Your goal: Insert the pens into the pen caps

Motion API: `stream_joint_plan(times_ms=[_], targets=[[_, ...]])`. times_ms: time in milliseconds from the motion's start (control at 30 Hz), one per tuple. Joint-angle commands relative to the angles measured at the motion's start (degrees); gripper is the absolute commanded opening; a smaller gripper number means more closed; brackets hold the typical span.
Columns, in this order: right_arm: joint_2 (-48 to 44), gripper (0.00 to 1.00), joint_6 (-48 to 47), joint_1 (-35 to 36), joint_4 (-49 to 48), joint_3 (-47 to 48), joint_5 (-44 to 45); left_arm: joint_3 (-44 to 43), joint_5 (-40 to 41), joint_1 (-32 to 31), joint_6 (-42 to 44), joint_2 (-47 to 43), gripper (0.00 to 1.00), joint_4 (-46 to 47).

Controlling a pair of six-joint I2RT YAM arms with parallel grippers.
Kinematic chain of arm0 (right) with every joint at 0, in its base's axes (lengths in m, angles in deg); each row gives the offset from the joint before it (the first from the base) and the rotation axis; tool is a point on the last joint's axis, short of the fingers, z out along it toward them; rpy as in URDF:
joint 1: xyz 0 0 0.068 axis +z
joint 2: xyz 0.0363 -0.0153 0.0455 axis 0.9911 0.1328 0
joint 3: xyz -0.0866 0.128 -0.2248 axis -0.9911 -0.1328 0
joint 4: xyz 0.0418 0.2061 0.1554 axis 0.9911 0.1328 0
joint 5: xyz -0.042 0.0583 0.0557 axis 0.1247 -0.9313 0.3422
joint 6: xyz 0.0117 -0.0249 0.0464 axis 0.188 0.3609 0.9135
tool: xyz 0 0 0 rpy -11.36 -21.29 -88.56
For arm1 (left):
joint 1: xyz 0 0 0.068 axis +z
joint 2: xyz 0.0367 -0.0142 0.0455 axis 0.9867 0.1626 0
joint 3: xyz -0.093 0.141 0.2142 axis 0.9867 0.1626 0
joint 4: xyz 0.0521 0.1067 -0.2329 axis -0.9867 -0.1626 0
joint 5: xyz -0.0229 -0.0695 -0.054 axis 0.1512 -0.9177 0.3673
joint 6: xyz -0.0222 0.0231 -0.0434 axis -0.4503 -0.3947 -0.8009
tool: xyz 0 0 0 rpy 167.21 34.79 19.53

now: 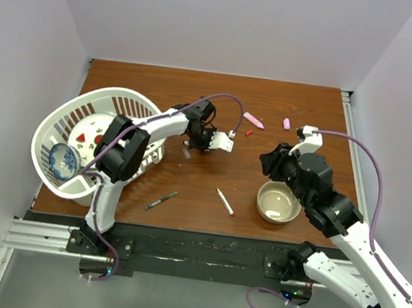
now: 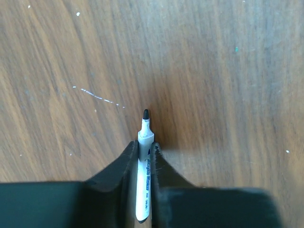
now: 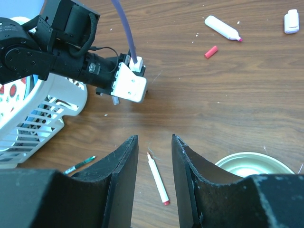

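Observation:
My left gripper [image 2: 144, 145] is shut on a white-barrelled pen [image 2: 143, 190] whose bare black tip points at the wood just ahead. In the top view this gripper [image 1: 194, 143] is near the table's centre. My right gripper [image 3: 154, 140] is open and empty above a second white pen [image 3: 157, 179] with a red end, which also shows in the top view [image 1: 224, 201]. A thin dark pen [image 1: 160, 200] lies near the front. A pink marker [image 1: 253, 120], a red cap [image 1: 248, 133] and a pale pink cap [image 1: 286, 123] lie at the back. No black cap shows.
A white slatted basket [image 1: 61, 110] holding plates stands tilted at the left, close to the left arm. A beige bowl [image 1: 278, 201] sits under the right arm [image 1: 315, 182], beside the white pen. The table's front edge runs just below the dark pen.

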Motion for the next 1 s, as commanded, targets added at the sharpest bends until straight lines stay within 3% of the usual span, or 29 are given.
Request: stream_joint_plan(times_ms=[0,233,433,633,800,933,967], targets=[[-1.21,0.38,-1.02,0.04,-0.4,2.96,1.55,-0.77,2.0,0.21,-1.35,2.48,0.03,-1.41],[-2.7,0.39,0.47,0.04,-0.31,1.55,1.37,0.01,-2.22,0.04,-8.72,-1.64,0.0,3.77],[-3.32,0.45,1.18,0.04,-2.15,-0.2,-2.4,5.99,-4.59,0.13,-15.84,-9.73,0.0,17.38],[-2.88,0.47,0.91,0.04,-4.0,-2.75,-2.58,7.66,-8.81,0.13,-25.86,-14.39,0.0,23.45],[-2.18,0.47,-1.19,0.12,-10.05,-6.79,-5.47,11.0,-13.29,0.13,-39.38,-18.25,0.0,29.34],[-1.13,0.5,-6.28,0.12,-19.27,-9.09,-12.49,16.09,-21.96,0.13,-53.44,-22.91,0.0,43.54],[-0.77,0.51,-7.69,0.12,-20.51,-8.99,-13.29,19.32,-23.04,0.04,-60.69,-24.14,0.0,47.33]])
